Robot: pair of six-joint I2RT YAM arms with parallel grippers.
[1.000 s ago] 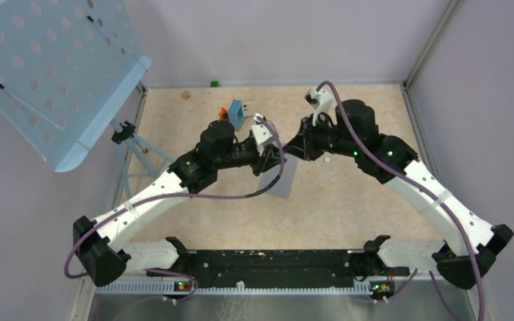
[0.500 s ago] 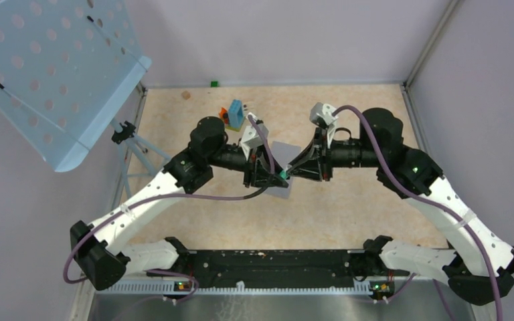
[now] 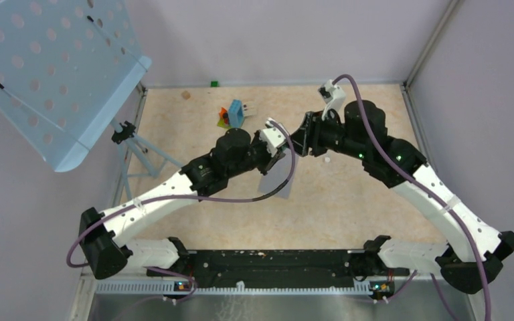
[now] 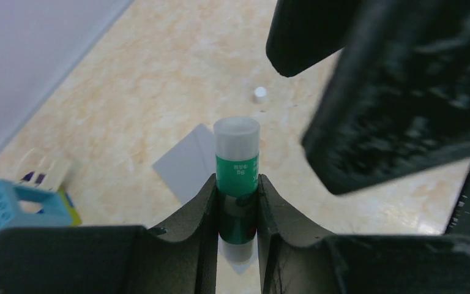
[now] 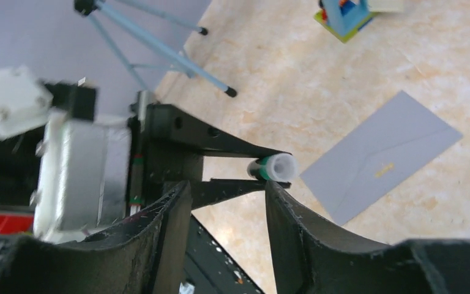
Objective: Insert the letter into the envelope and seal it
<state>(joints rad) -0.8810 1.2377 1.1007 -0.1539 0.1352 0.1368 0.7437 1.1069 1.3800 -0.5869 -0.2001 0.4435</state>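
Left tool (image 4: 237, 182) clenched on the glue stick (image 4: 237, 160), centre of the left wrist view. Right tool (image 5: 226, 187) released, jaws apart, empty. The envelope (image 5: 382, 156) lies flat on the table (image 5: 355, 73), right of centre in the right wrist view. Letter not made out. Assessment: envelope light, thin, limp, flush with the surface; best taken at an edge or flap.

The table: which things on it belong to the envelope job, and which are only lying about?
For the job:
- envelope
- glue stick, held in the left gripper

Lying about:
- blocks
- small white bit
- small green bit at the far wall
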